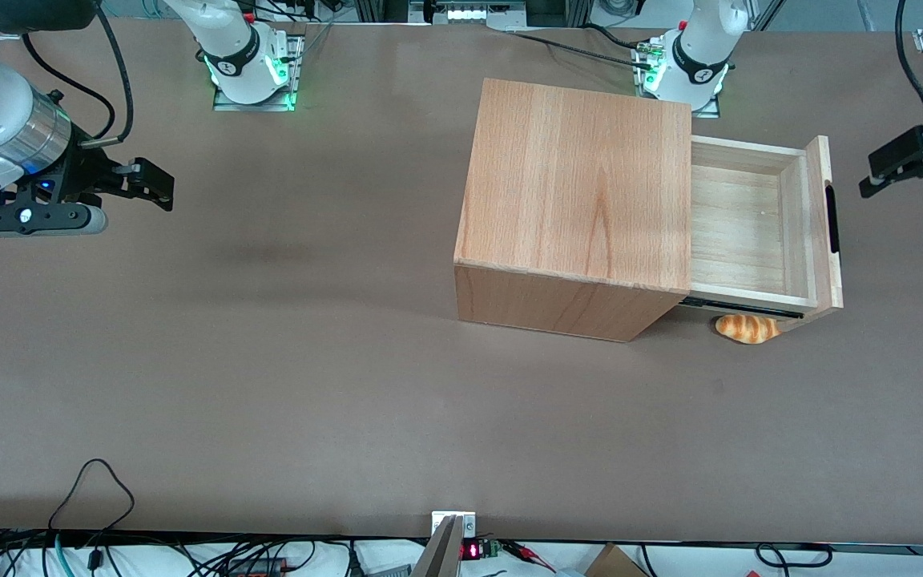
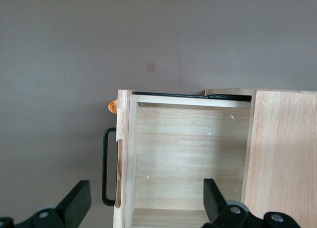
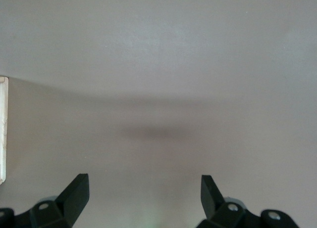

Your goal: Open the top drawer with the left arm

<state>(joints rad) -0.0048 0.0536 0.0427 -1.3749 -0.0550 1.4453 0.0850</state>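
Observation:
The top drawer (image 1: 798, 232) stands pulled well out of the wooden cabinet (image 1: 574, 184), and its pale interior (image 2: 188, 154) holds nothing. The black slot handle (image 1: 832, 218) sits on the flat front panel (image 2: 121, 159), and the black slide rail (image 1: 742, 305) shows along the drawer's side nearer the front camera. The left arm's gripper (image 1: 910, 180) hangs open above the table, just in front of the drawer's front panel and touching nothing. In the left wrist view the gripper (image 2: 146, 201) is wide open, with the handle (image 2: 106, 166) and front panel below it.
A small bread-shaped toy (image 1: 747, 328) lies on the table under the open drawer's corner nearer the front camera, and also shows as the toy (image 2: 113, 107) in the left wrist view. The brown table (image 1: 269, 361) stretches toward the parked arm's end.

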